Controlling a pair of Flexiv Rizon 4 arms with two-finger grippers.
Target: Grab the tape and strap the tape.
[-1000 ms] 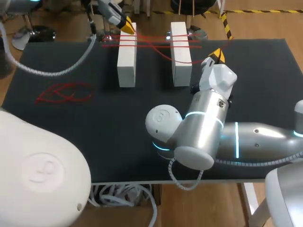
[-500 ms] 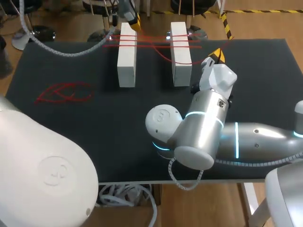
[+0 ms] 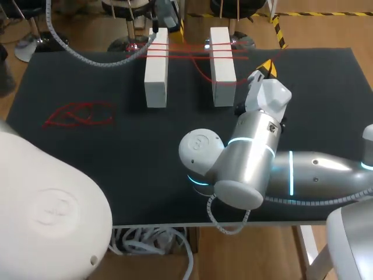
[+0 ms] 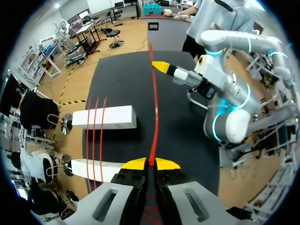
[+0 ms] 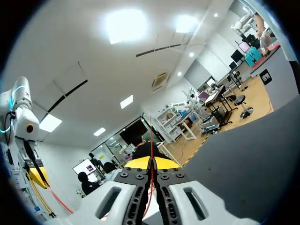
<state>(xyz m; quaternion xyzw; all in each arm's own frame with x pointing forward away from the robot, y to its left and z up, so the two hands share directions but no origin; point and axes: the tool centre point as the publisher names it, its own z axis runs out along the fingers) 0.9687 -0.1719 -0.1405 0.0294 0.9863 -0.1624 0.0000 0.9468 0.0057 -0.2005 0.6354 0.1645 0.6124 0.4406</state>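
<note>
Two white blocks point(image 3: 156, 70) point(image 3: 222, 67) stand side by side at the back of the black table point(image 3: 116, 175). Red tape point(image 3: 186, 53) crosses both blocks in several strands. My right gripper point(image 3: 267, 67) sits just right of the right block, shut on the tape's end point(image 5: 151, 140). Above the far end of the left block, at the back edge, my left gripper point(image 3: 165, 13) is shut on the tape point(image 4: 153, 126). In the left wrist view the strand hangs slack from my left gripper point(image 4: 151, 163) over the table to the right gripper point(image 4: 162, 67).
A loose tangle of red tape point(image 3: 78, 114) lies on the table's left part. My right arm's big silver joints point(image 3: 245, 163) fill the front right of the table. In the left wrist view both blocks point(image 4: 104, 117) point(image 4: 93, 169) lie beside the slack strand.
My left gripper has moved right and farther back past the left block's far end, carrying the tape. The right arm has not moved.
</note>
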